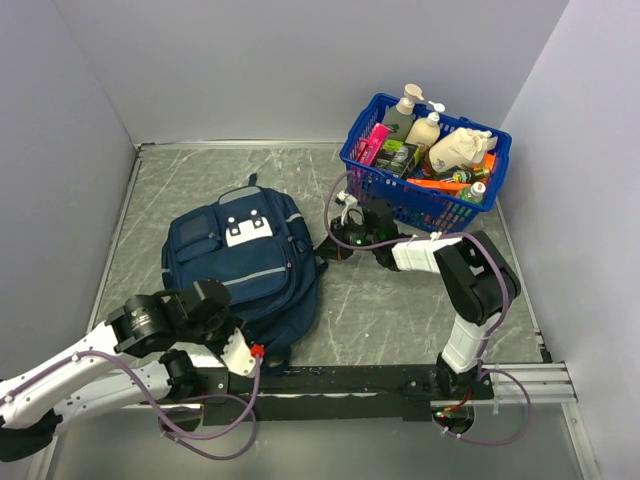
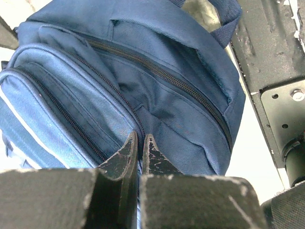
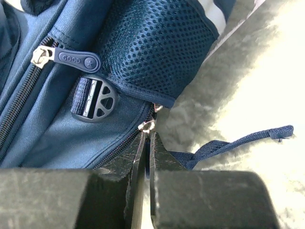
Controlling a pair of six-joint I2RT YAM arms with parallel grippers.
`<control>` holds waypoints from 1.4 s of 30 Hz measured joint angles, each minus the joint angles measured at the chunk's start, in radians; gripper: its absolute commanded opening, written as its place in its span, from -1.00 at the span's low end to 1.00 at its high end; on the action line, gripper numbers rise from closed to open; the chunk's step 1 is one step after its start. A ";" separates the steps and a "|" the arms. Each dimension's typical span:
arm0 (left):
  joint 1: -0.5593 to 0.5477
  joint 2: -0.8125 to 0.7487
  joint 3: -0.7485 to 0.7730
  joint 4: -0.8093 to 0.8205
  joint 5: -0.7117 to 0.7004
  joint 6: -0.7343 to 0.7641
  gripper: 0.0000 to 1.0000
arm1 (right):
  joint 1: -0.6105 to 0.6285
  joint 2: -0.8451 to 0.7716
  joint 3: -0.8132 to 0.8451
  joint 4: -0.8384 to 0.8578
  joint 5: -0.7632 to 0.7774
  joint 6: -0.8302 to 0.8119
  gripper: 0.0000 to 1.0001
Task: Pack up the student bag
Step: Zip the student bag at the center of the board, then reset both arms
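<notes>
Where it lies, navy student bag (image 1: 245, 262), zipped

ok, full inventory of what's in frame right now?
navy blue fabric backpack: 1, navy with grey trim and a white patch, lying left of centre on the table
blue plastic basket: 1, blue, far right corner
white pump bottles: 2, white, upright at the basket's far side
pink box: 1, pink, basket's left end
cream pouch: 1, cream, basket's right half
smaller bottles and packs: count unclear, orange, green, dark, packed in the basket
grey marbled table: 1, grey, under everything
left gripper: 1, black, shut, tips against the backpack fabric
right gripper: 1, black, jaws nearly together at a silver zipper pull on the backpack
</notes>
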 measured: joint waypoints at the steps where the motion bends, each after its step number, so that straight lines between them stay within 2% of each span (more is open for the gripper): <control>1: 0.000 0.006 0.000 0.003 0.000 -0.002 -0.98 | 0.003 0.002 0.008 -0.008 0.014 0.003 -1.00; 6: 0.000 0.035 -0.001 0.063 -0.006 -0.046 -0.95 | 0.022 -0.001 0.011 -0.031 0.133 0.021 -1.00; 10: 0.000 0.066 -0.025 0.192 -0.037 -0.105 0.99 | 0.028 -0.009 0.046 -0.082 0.265 0.038 -1.00; 12: 0.009 0.114 -0.022 0.269 -0.059 -0.151 0.93 | 0.028 -0.019 0.071 -0.110 0.367 0.043 -0.99; 15: 0.090 0.227 0.042 0.343 -0.047 -0.220 0.93 | 0.026 -0.034 0.106 -0.172 0.532 0.049 -0.67; 18: 0.249 0.341 0.145 0.383 0.014 -0.293 0.93 | 0.018 -0.053 0.111 -0.221 0.660 0.056 -0.22; 19: 0.304 0.368 0.177 0.386 0.041 -0.320 0.93 | 0.011 -0.062 0.110 -0.233 0.702 0.059 0.09; 21: 0.414 0.410 0.249 0.387 0.064 -0.368 0.93 | -0.005 -0.085 0.110 -0.241 0.759 0.067 0.31; 22: 0.452 0.424 0.283 0.383 0.074 -0.391 0.93 | -0.011 -0.100 0.110 -0.245 0.777 0.069 0.58; 24: 0.530 0.460 0.370 0.381 0.100 -0.449 0.93 | -0.021 -0.131 0.109 -0.256 0.794 0.076 0.99; 30: 0.612 0.497 0.507 0.358 0.142 -0.653 0.93 | -0.013 -0.288 0.079 -0.332 0.761 0.084 1.00; 37: 0.763 0.705 0.756 0.277 0.155 -0.908 0.93 | 0.111 -0.621 -0.050 -0.440 0.693 0.066 1.00; 42: 0.850 0.796 0.802 0.267 0.137 -1.023 0.93 | 0.134 -0.687 -0.043 -0.578 0.676 0.070 1.00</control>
